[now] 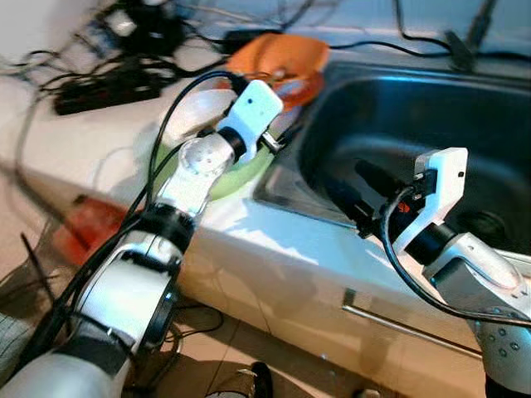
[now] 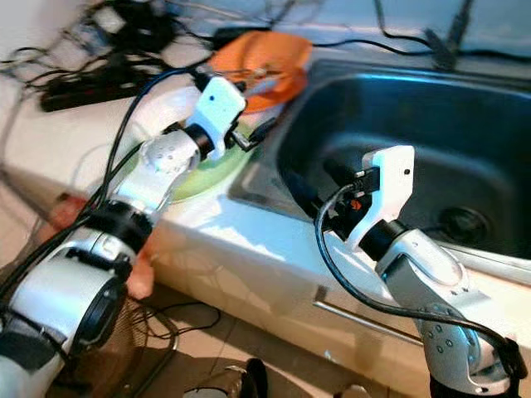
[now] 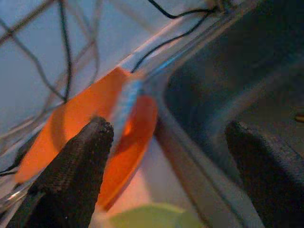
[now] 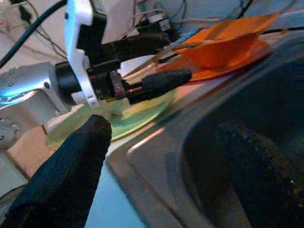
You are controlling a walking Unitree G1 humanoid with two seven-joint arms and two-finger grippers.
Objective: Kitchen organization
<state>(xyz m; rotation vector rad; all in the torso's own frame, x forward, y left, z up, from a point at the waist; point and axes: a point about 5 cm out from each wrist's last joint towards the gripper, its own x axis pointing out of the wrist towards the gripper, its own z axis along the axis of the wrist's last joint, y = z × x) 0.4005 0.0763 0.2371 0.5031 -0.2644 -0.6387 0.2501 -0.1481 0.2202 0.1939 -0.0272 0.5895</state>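
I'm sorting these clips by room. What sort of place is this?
Most likely a home kitchen: a steel sink set in a white counter, with orange dishes and a green plate beside it. Both tools, left tool and right tool, are open.

Apparently a kitchen: steel sink [image 1: 431, 124], counter [image 1: 91, 141].

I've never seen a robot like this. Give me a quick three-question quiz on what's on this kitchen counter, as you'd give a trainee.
1. True or false: the orange plate lies inside the sink.
2. Which gripper hangs over the sink: A) left gripper, B) right gripper?
3. What colour is the plate beneath the left gripper?

Key:
1. False; it rests on the counter beside the sink.
2. B.
3. Green.
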